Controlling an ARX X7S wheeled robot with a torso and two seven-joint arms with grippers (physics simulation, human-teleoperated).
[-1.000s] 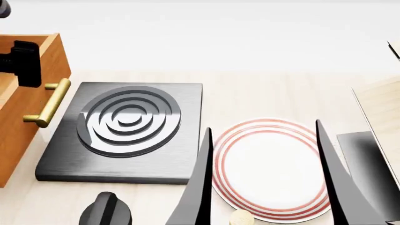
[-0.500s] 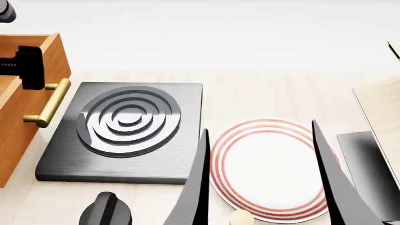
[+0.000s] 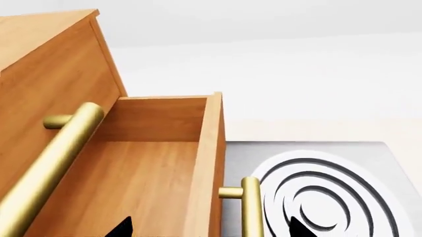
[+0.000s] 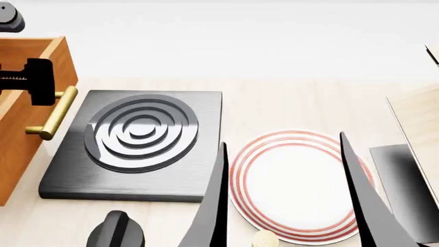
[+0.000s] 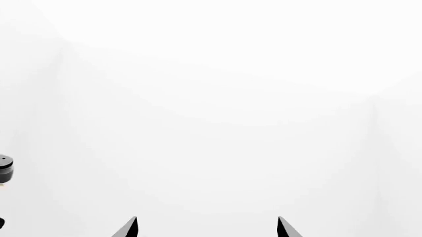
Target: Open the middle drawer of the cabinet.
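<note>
The middle drawer (image 3: 148,170) stands pulled out of the orange-brown cabinet (image 3: 53,64), its bare wooden inside showing. Its brass bar handle (image 3: 251,207) runs along the flat front; in the head view the drawer (image 4: 20,149) and its handle (image 4: 53,114) sit at the far left. My left gripper (image 3: 209,229) is open, its two dark fingertips (image 3: 122,228) straddling the drawer front and handle without touching them; the head view shows it (image 4: 40,81) just above the handle. My right gripper (image 4: 282,140) hangs open over the plate, holding nothing, and faces blank white in its own wrist view (image 5: 205,227).
A dark stove plate (image 4: 137,139) with ring burners lies right beside the drawer. A white plate with red rings (image 4: 295,185) sits to its right. A black knob (image 4: 116,231) is near the front edge. A pale wood box (image 4: 418,118) stands far right. Another brass handle (image 3: 56,153) is on the drawer above.
My left gripper has slid right and a little down toward the drawer's handle. The drawer itself has not moved. The right fingers have shifted slightly left.
</note>
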